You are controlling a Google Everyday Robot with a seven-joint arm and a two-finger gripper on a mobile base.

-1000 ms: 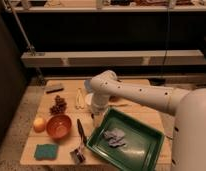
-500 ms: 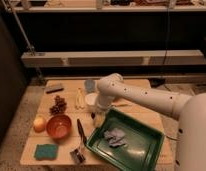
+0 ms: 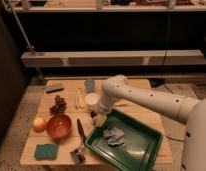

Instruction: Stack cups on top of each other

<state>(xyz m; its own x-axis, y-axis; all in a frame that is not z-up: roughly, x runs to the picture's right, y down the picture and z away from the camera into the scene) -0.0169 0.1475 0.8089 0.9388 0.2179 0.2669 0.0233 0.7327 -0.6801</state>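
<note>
Wooden table (image 3: 71, 86) under dim shelving (image 3: 111, 58); pincer (image 3: 99, 116) beside white cup (image 3: 91, 99), grip unreadable.

The gripper (image 3: 99, 119) hangs at the far-left corner of the green tray (image 3: 142, 151). The white cup (image 3: 91, 99) stands at its eleven o'clock, with the pale blue-grey cup (image 3: 89, 85) just beyond. The orange-red bowl (image 3: 59, 126) is at nine.

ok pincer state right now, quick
pincer: low at the tray's far left edge, near the white cup; state cannot be told
</note>
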